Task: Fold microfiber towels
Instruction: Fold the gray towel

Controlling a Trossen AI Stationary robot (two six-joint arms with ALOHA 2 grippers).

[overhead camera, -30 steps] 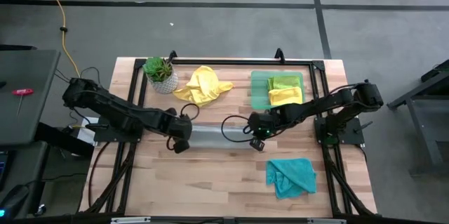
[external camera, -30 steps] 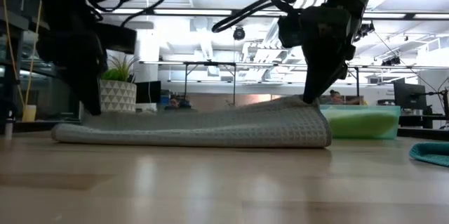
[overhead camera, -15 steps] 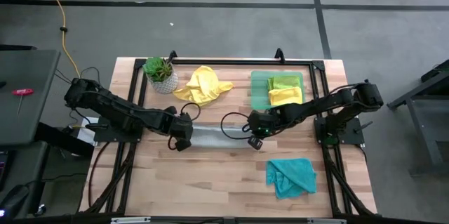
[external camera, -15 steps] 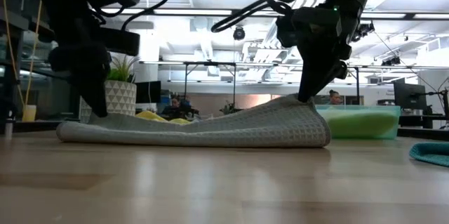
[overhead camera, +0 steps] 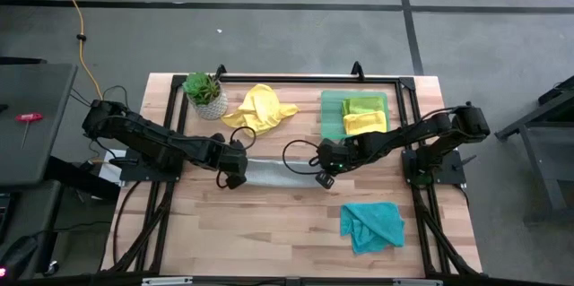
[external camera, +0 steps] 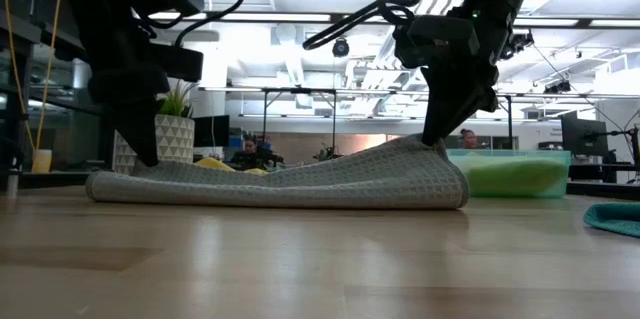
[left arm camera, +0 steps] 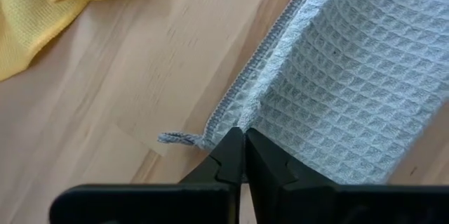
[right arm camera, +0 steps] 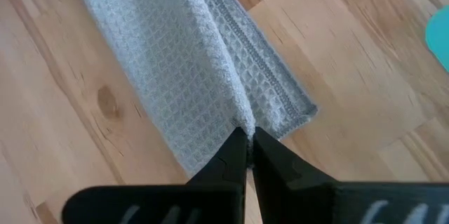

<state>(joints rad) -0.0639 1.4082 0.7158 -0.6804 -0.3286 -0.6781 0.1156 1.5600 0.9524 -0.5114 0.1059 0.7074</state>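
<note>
Fingers of the left gripper [left arm camera: 242, 155] are pressed together, pinching the hemmed edge of the grey towel [left arm camera: 337, 76] next to its small hanging loop [left arm camera: 179, 138]. Those of the right gripper [right arm camera: 245, 148] are likewise pinched tight on the towel's other end, where the fabric bunches into a ridge between two stitched hems. From above, the grey towel [overhead camera: 273, 174] lies as a narrow band across the middle of the tabletop [overhead camera: 269, 232], stretched between the left gripper [overhead camera: 235, 177] and the right gripper [overhead camera: 325, 177]. At table height it rests folded on the wood, low at the left gripper's end and lifted into a peak where the right gripper [external camera: 432, 137] holds it. A crumpled yellow towel [overhead camera: 258, 108] lies behind it beside a potted plant [overhead camera: 204, 94]. Folded green and yellow towels sit in a green tray [overhead camera: 330, 111] at the far right, and a teal towel [overhead camera: 370, 225] lies rumpled near the front right corner.
</note>
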